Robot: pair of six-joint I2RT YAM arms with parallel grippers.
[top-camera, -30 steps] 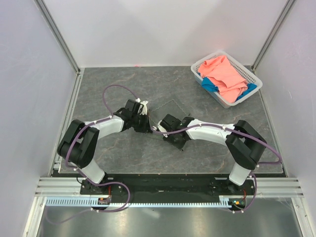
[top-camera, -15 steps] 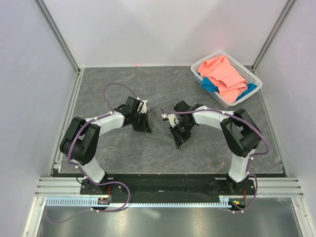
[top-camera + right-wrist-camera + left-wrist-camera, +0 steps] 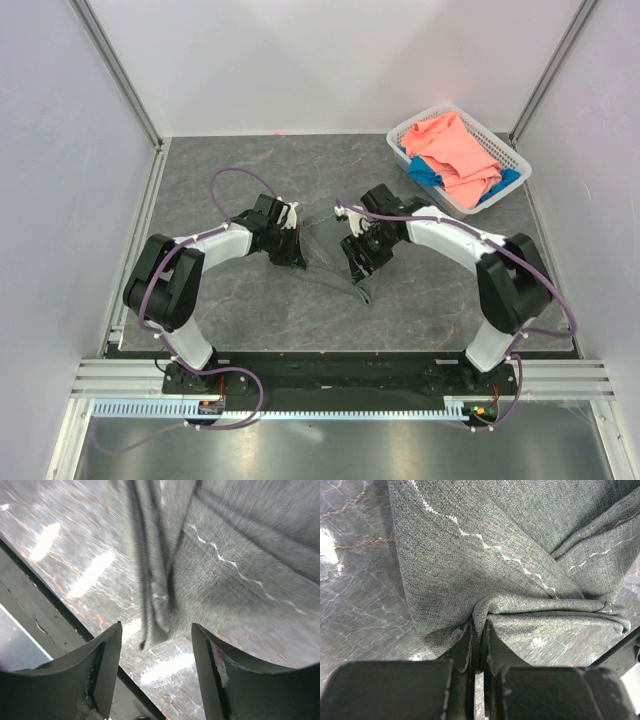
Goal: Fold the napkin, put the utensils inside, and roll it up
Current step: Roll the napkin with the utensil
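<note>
Swinging its elbow outward since a second ago, the right arm is now bowing toward the white basket (image 3: 428, 185), and the right gripper (image 3: 156, 628) is standing released, fingers spread with nothing clamped. On the side away from the basket, the left gripper (image 3: 479, 626) is pinching a bunched fold of the napkin (image 3: 510, 545), jaws nearly touching. The napkin is draping between both grippers, well apart from the basket, its grey melting into the veined grey tabletop (image 3: 250, 160), so its outline is hard to trace from above; the right wrist view is blurring it. A salmon-pink cloth (image 3: 455, 150) and a blue cloth (image 3: 424, 173) are lying in the basket, and white walls (image 3: 330, 60) are enclosing the table
</note>
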